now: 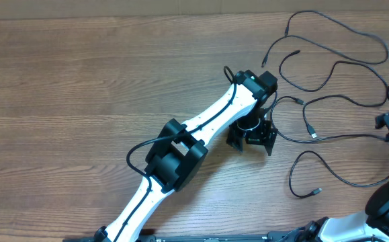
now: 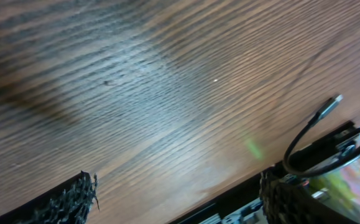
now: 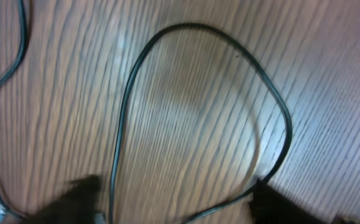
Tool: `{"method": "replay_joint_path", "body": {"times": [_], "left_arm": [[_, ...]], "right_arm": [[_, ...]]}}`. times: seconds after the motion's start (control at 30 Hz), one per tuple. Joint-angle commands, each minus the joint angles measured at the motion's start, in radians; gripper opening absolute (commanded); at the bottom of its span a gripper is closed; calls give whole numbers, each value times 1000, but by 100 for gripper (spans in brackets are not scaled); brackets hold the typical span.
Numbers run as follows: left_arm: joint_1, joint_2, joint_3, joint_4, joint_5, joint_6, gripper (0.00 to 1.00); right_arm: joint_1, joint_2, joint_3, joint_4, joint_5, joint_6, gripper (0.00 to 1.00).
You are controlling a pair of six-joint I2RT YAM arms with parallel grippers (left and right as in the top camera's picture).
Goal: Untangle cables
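- At mid-table, the left gripper (image 1: pixel 251 141) hung over bare wood, fingers spread and empty, probably poised to pin a strand.
- Just right of it, the cables (image 1: pixel 345 138) lay as loose, crossing loops with their plug ends free.
- At the right edge, the right gripper (image 3: pixel 173 199) stood parted astride one loop, holding nothing.

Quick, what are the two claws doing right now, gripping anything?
Left gripper: open, holding nothing.
Right gripper: open over a loop of cable, nothing gripped.
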Motion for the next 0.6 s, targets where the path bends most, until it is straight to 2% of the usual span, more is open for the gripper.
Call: {"method": "replay_joint_path", "body": {"times": [0.0,0.1,0.2,0.33,0.57], "left_arm": [[-24,9,21,-6,-15,78,87],[-30,9,21,-6,-19,83,88],[-30,9,21,-6,-23,85,89],[-30,9,21,-16,-64,85,92],[-31,9,19,-13,-79,84,94]], "right_arm": [[-15,31,-5,21,63,8,41],[-38,69,-5,21,80,9,19],[-69,105,-5,24,80,8,8],[-137,139,-5,43,77,8,4],[-214,141,-5,85,73,0,4]]}}
